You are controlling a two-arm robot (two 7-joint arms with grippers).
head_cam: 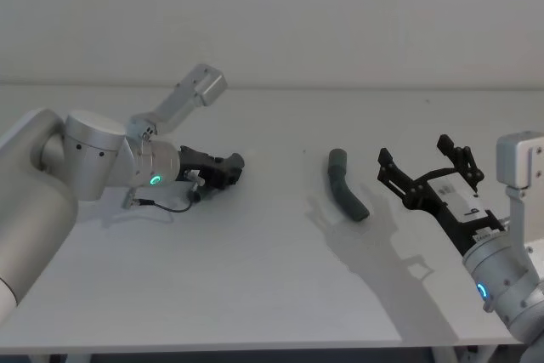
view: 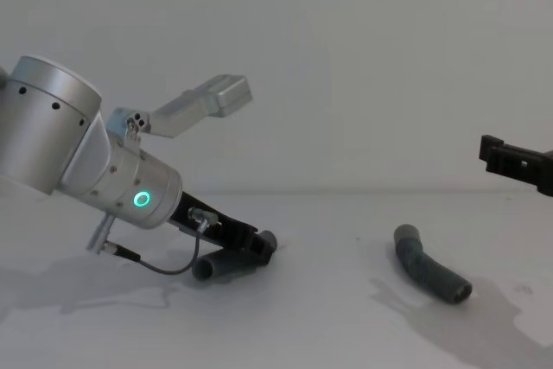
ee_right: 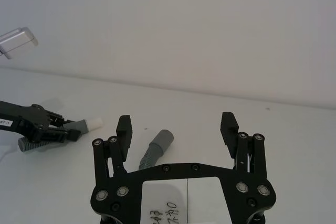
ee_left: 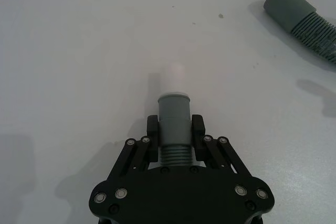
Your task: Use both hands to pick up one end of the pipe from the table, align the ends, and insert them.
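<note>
Gripping one hose piece (ee_left: 174, 113) between narrow-set fingers, the left gripper (head_cam: 223, 167) reaches in low over the left part of the white table (head_cam: 255, 295). Its pads clamp either side of the piece where the grey cuff meets the ribs, and the whitish tip (ee_left: 173, 76) sticks out clear ahead of them. From the chest view the piece's rear end sits at or just above the tabletop; I cannot tell whether it is lifted.

Towards the middle-right the second hose piece (head_cam: 346, 186) lies free on the table, slightly bent, with one smooth cuff (ee_left: 290, 7) turned roughly towards the left arm. Nothing touches it.

Farther right, the right gripper (head_cam: 414, 150) hangs above the table with its fingers spread wide and nothing between them, near that piece but apart from it.

By my reading one end is secured and the other pick-up is not yet begun. The next move calls for the right gripper to drop over the loose piece and take it by the ribs, leaving a cuff exposed for the tip to enter.
</note>
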